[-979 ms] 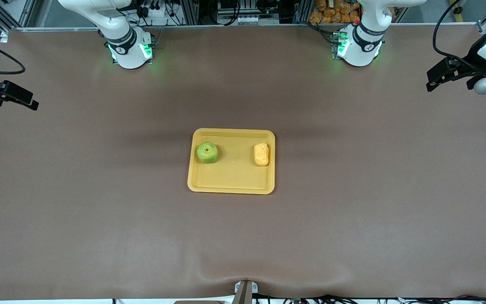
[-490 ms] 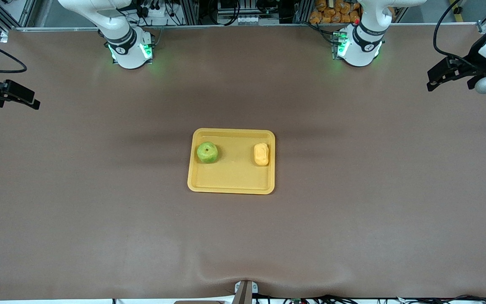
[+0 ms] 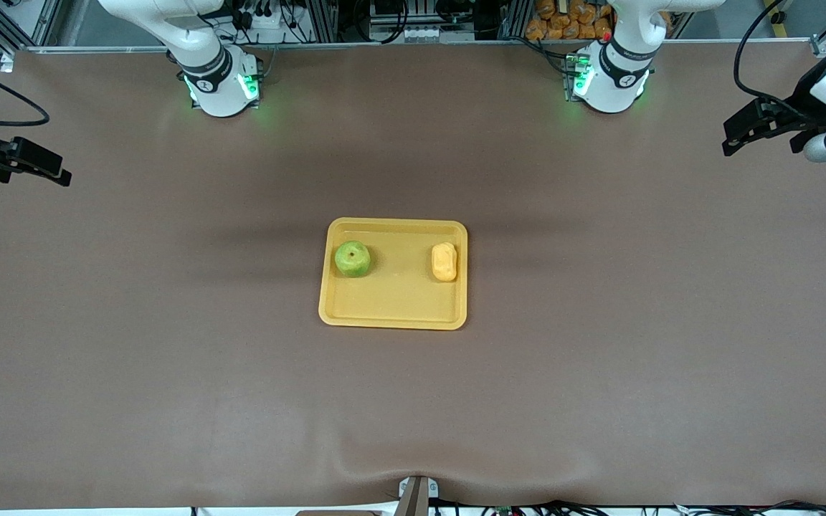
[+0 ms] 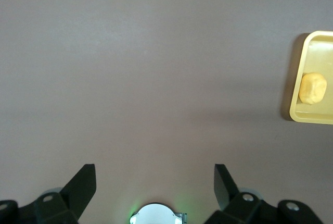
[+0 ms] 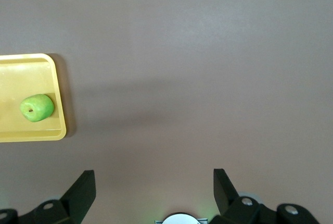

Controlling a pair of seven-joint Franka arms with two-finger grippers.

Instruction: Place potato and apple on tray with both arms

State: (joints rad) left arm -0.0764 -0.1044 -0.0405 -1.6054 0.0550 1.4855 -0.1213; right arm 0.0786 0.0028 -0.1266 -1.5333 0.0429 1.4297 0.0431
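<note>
The yellow tray (image 3: 393,308) lies in the middle of the table. The green apple (image 3: 352,259) rests in it toward the right arm's end, and the yellow-orange potato (image 3: 444,261) toward the left arm's end. The left wrist view shows the potato (image 4: 312,88) in the tray (image 4: 294,110); the right wrist view shows the apple (image 5: 36,108) in the tray (image 5: 58,130). My left gripper (image 3: 732,143) (image 4: 154,177) is open and empty, high over bare table at its own end. My right gripper (image 3: 58,176) (image 5: 154,179) is open and empty, high over its end.
The table is covered by a brown mat (image 3: 599,373). The two arm bases (image 3: 221,86) (image 3: 610,82) glow green along the edge farthest from the front camera. A small metal bracket (image 3: 416,494) sits at the nearest edge.
Both grippers have drifted only slightly at their table ends. The apple, potato and tray have not moved.
</note>
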